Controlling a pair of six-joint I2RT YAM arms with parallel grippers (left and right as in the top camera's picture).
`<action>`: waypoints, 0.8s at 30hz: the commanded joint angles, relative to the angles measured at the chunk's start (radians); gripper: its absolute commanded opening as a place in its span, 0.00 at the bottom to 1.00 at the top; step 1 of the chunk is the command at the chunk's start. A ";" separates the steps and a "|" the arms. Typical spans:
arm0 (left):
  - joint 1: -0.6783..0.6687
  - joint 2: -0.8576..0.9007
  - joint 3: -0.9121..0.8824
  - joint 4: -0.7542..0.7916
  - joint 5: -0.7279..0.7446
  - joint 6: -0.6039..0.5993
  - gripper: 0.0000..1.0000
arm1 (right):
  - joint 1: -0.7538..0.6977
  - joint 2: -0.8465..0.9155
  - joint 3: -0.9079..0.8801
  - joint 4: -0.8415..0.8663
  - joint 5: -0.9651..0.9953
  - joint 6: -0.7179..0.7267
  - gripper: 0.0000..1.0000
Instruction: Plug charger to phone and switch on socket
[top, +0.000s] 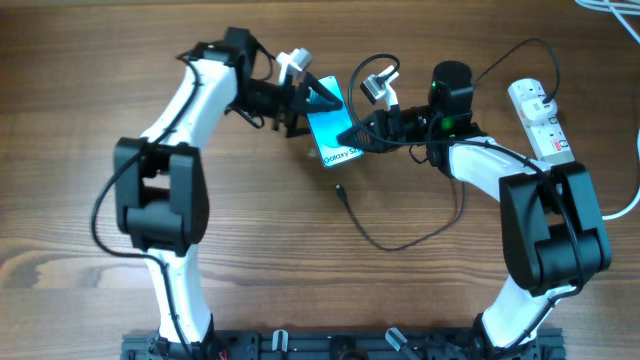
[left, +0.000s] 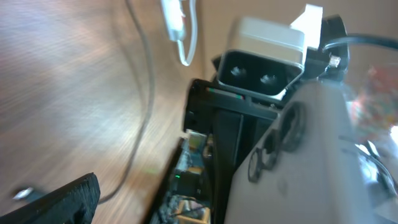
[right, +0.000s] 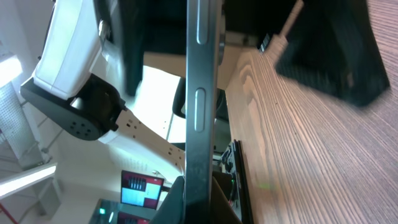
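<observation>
The phone (top: 333, 128), its cyan screen facing up and tilted, is held off the table near the middle back. My right gripper (top: 362, 134) is shut on its right edge. In the right wrist view the phone (right: 199, 106) stands edge-on as a dark bar pinched between my fingertips (right: 214, 208). My left gripper (top: 312, 100) is open at the phone's far left end; only one black finger (left: 62, 202) shows in the left wrist view. The charger's black cable (top: 385, 243) loops across the table, its tip (top: 338, 187) lying free below the phone. The socket (top: 541, 120) lies at the back right.
A plug sits in the socket's strip with the black cable (top: 520, 48) arching from it. A thick white cord (top: 625, 205) leaves the strip toward the right edge. The phone's back looms close up in the left wrist view.
</observation>
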 joint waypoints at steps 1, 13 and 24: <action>0.065 -0.039 -0.004 0.014 -0.230 -0.206 1.00 | 0.004 -0.009 0.016 0.013 -0.061 0.005 0.04; 0.056 -0.041 -0.004 0.001 0.157 0.026 1.00 | 0.004 -0.010 0.016 0.225 -0.061 0.226 0.04; 0.053 -0.068 -0.003 -0.012 0.279 0.172 0.99 | 0.010 -0.016 0.016 0.776 0.091 0.768 0.04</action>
